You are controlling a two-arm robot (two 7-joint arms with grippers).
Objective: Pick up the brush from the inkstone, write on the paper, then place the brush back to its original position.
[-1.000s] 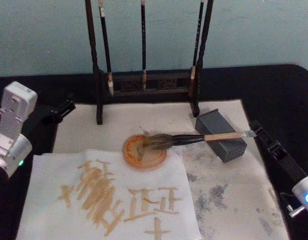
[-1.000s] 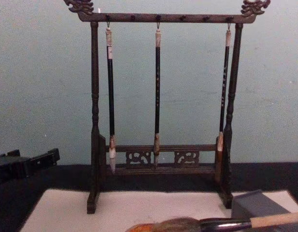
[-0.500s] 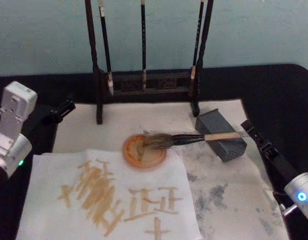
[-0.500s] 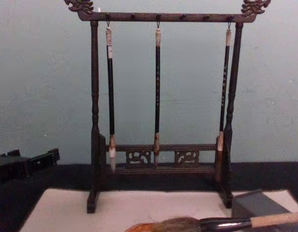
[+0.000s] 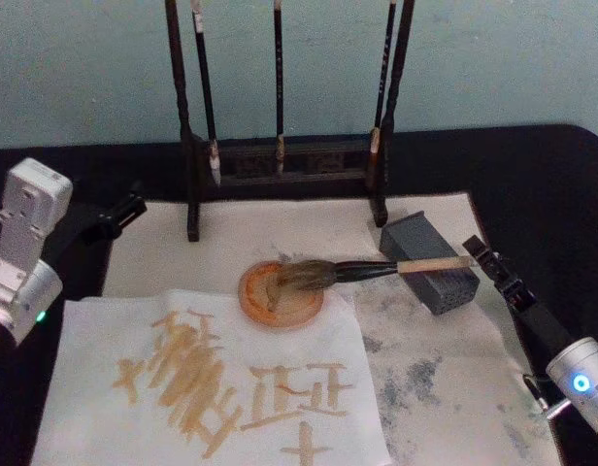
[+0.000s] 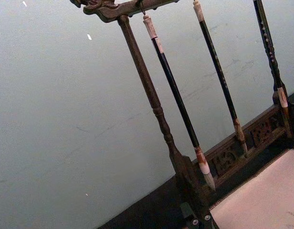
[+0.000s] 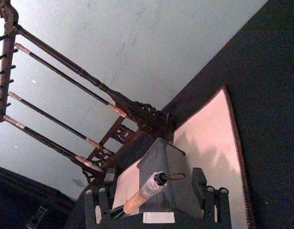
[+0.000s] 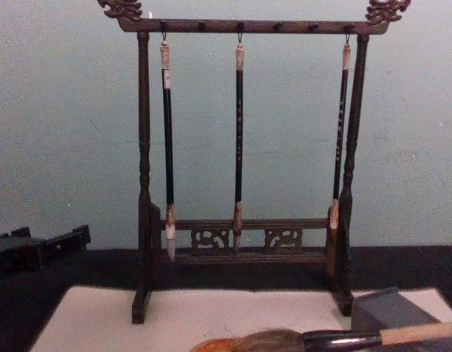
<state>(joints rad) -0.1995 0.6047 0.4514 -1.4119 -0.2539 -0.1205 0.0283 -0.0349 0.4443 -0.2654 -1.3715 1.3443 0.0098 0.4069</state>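
Observation:
The brush lies flat, its bushy head resting on the round orange inkstone and its tan handle across a grey block. My right gripper is at the handle's far end. In the right wrist view the right gripper is open, with one finger on each side of the brush's end cap and not touching it. The mat is the large off-white sheet under everything. My left gripper stays off the mat's left edge.
A dark wooden rack with three thin hanging brushes stands at the mat's far edge. The paper, a whiter sheet with tan brush strokes, covers the front left. Grey ink smudges mark the mat at the front right. The black table surrounds it.
My right gripper has moved in to the left, from just beyond the brush's end cap to around it. The brush and my left arm have not moved.

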